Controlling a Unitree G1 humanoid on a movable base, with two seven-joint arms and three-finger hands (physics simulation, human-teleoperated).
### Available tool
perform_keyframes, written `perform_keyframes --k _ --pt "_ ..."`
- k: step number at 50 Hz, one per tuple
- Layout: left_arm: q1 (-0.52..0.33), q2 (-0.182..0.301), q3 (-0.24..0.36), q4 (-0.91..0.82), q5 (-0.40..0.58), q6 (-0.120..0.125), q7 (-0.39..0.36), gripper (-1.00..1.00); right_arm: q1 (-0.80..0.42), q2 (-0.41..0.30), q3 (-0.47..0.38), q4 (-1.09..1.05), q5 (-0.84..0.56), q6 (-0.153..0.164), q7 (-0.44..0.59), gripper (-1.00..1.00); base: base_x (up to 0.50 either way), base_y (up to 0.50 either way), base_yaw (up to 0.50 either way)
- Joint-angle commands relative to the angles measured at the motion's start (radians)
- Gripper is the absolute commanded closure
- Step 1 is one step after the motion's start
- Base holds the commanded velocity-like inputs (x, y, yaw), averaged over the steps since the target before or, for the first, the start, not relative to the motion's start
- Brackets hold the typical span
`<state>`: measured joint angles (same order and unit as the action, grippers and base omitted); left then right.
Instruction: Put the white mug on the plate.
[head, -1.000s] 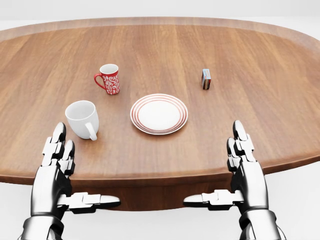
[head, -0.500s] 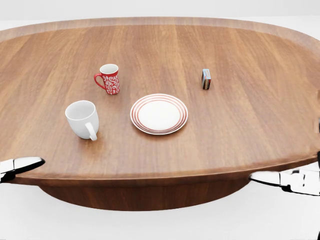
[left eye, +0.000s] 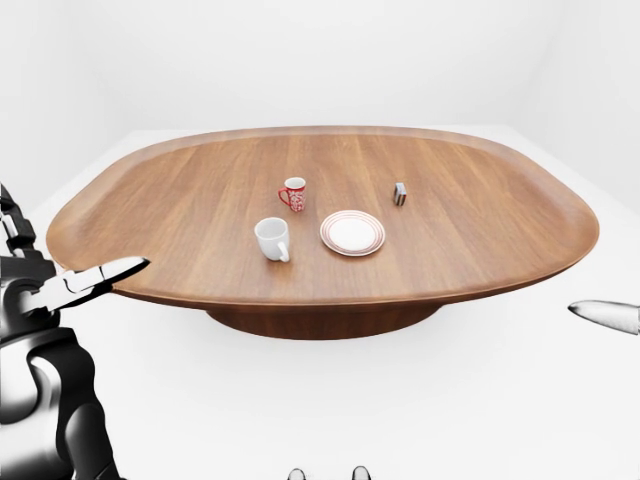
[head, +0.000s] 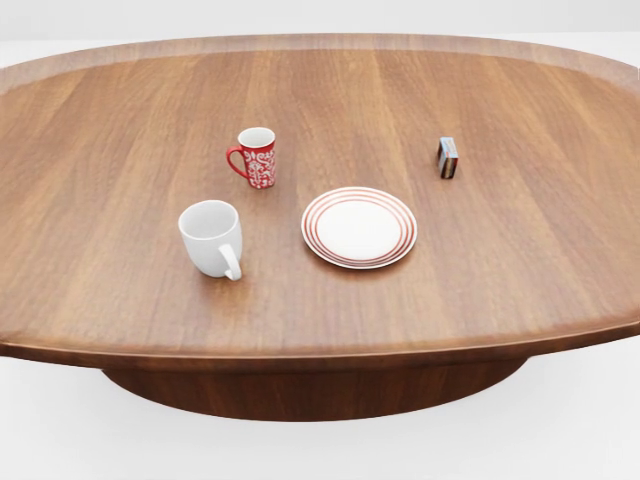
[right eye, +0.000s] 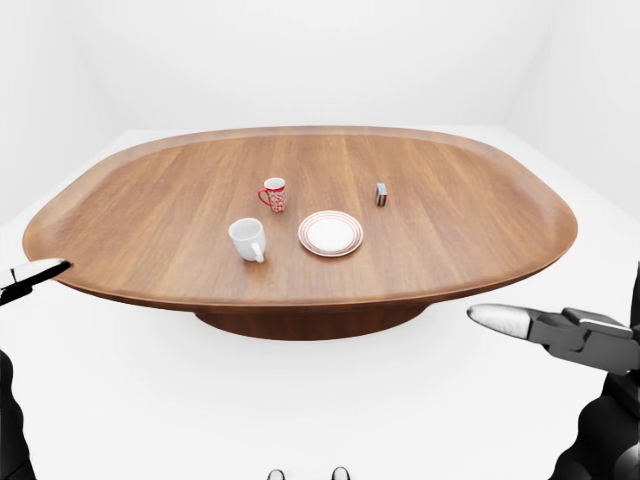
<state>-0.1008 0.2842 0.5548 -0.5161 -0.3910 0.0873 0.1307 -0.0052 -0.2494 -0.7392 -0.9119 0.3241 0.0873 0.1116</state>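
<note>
Fingers on my left hand (left eye: 75, 285) and right hand (right eye: 560, 330) are hanging apart, gripping nothing; I'm judging the white mug (head: 211, 238) rigid, glossy, slippery, best clasped around its body.

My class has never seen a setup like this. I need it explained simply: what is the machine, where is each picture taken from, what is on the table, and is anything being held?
These are simulator renders from three cameras on a humanoid robot's head, all looking the robot's own way. The head view looks down at the wooden table; the two eye views take in more of the room. On the table stand a white mug, a red patterned mug, a striped plate and a small box. The plate holds nothing. The metal shapes at the edges of the eye views are the robot's left hand and right hand, held out wide of the table. Both are open and hold nothing.
</note>
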Motion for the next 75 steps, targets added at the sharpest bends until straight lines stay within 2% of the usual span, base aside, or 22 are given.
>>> perform_keyframes --k 1,5,11,17,42,75 --pt "-0.016 0.002 -0.003 0.083 -0.014 0.0 0.017 -1.0 -0.008 0.012 0.001 0.005 -0.017 0.0 0.017 -1.0 0.01 0.5 0.0" --pt "-0.017 -0.002 -0.011 0.076 -0.011 0.0 0.016 -1.0 -0.006 0.029 0.05 0.004 -0.053 0.0 0.018 -1.0 0.02 0.5 0.0" --pt "-0.02 -0.004 -0.013 0.075 -0.017 0.0 0.017 -1.0 -0.007 0.036 0.052 -0.002 -0.053 0.0 0.027 -1.0 0.02 0.5 0.0" --pt "-0.02 -0.004 -0.014 0.07 -0.016 0.0 0.016 -1.0 -0.003 0.051 0.088 0.006 -0.079 0.0 0.038 -1.0 0.08 0.36 0.0" --pt "-0.009 -0.021 -0.028 0.065 -0.002 0.0 0.009 -1.0 -0.001 0.053 0.083 0.008 -0.06 0.0 0.04 -1.0 0.38 0.0 0.0" --pt "-0.012 -0.02 -0.027 0.055 -0.005 0.0 0.01 -1.0 -0.001 0.052 0.081 0.011 -0.053 0.0 0.039 -1.0 0.39 0.0 0.0"
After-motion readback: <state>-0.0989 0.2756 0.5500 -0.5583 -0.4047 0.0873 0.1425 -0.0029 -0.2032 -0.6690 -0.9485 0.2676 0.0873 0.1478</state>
